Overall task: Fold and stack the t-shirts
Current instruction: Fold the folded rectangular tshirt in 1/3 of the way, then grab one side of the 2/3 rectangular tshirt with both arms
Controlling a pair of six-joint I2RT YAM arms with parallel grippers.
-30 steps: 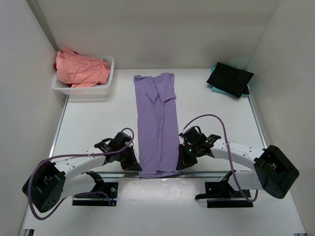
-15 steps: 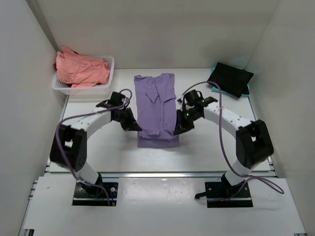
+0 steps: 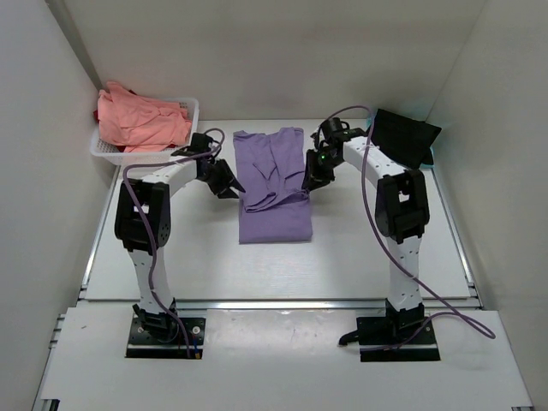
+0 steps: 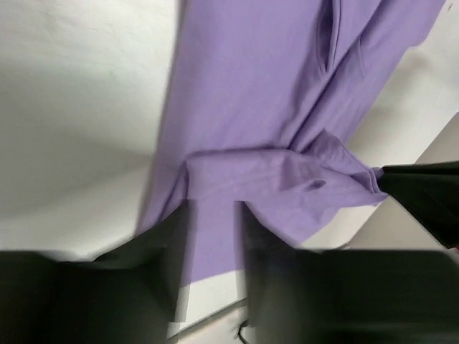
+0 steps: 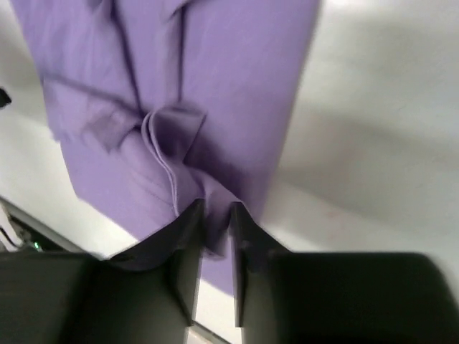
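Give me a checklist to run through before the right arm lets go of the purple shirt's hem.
1. Grip on the purple shirt: not ok. Cloth runs between the fingers of the right gripper only.
2. Hem brought up to the collar: not ok. The top view shows the carried edge short of it.
3. Hem flat and even: not ok. It sags from the right gripper and bunches at that grip.
4. Near fold line straight: ok.
5. Landing spot free of other things: ok. The basket and the black shirt lie apart from the purple shirt.
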